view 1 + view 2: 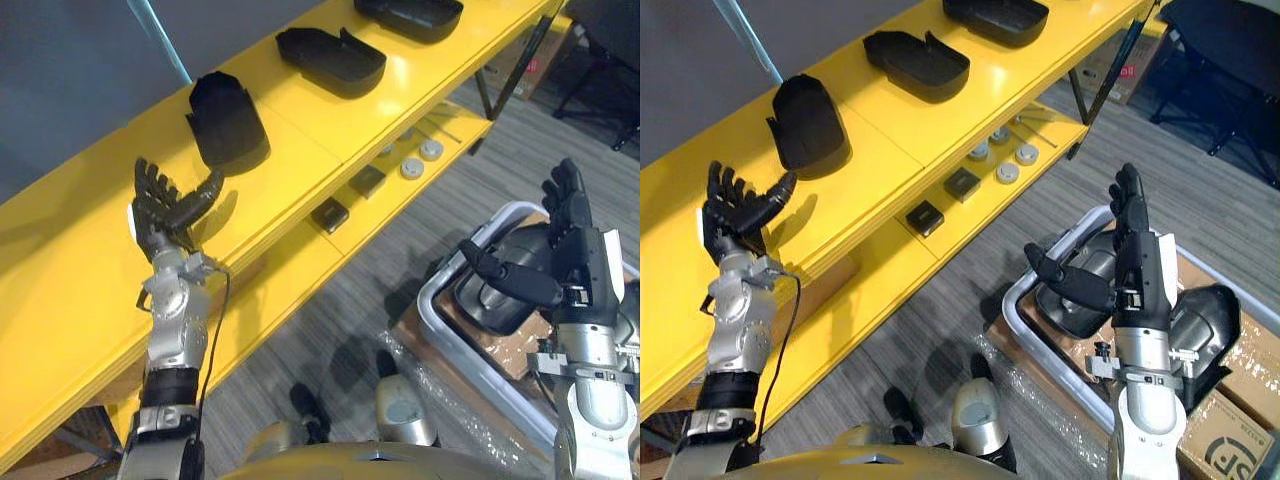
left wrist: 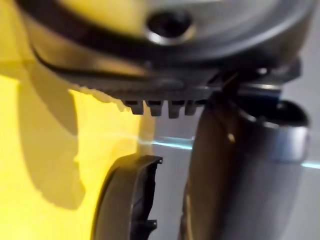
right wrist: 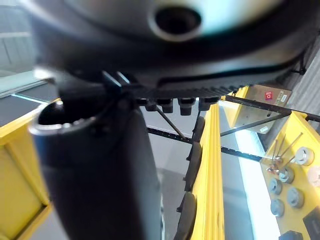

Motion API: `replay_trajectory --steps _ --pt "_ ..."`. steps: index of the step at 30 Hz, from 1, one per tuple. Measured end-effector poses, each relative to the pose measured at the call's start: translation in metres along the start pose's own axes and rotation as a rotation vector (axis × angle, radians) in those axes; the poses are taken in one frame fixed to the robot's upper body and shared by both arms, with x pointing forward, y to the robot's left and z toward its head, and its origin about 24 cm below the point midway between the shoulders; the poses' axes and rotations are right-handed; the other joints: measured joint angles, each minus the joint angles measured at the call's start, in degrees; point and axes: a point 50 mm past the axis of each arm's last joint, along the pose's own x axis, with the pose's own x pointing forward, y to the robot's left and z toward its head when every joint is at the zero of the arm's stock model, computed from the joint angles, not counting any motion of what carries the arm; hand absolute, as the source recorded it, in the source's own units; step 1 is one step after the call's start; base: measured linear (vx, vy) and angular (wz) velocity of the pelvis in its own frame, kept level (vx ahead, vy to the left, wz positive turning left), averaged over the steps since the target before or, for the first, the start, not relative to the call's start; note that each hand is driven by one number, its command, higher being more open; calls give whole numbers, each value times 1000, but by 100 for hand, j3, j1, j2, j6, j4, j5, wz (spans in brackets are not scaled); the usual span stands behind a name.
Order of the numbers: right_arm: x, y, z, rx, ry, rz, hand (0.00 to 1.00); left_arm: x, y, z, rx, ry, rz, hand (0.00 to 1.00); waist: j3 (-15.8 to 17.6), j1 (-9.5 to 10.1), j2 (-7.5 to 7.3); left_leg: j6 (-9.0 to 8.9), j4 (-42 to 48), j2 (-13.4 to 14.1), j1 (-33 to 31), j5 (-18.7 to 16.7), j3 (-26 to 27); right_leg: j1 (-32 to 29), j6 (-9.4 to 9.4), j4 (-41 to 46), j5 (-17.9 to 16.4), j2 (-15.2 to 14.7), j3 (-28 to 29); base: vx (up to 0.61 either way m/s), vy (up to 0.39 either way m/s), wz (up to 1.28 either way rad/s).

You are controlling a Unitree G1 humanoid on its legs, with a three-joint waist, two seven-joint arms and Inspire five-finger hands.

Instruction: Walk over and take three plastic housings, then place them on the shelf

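Yellow shelf (image 1: 80, 230) top holds three black, hollow plastic housings (image 1: 330, 60). The nearest housing (image 1: 228, 122) lies crosswise. Left hand (image 1: 157, 213) and right hand (image 1: 583, 262) are spread, empty.

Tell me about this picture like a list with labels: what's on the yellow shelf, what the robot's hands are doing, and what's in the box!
Top shelf: three black housings in a row, the nearest housing, middle housing and farthest housing
Lower shelf: round discs and small black squares
Left hand: open, empty, raised over the top shelf beside the nearest housing
Right hand: open, empty, above the grey bin
Bin contents: more dark housings
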Motion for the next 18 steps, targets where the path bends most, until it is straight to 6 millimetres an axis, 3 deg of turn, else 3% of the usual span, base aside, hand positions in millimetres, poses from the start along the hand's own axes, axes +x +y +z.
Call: replay_trajectory --steps 5,18 --pt "7 11 3 21 -27 51 100 12 -5 -2 -2 16 10 100 123 -124 60 51 40 4 -168 33 42 -216 1 97 -2 2 40 -6 0 -1" --pt "5 20 8 89 -44 56 100 24 -5 -1 -177 47 -44 100 245 -87 49 -6 216 37 -196 -76 128 -308 -2 372 -124 -12 82 -1 -4 -1"
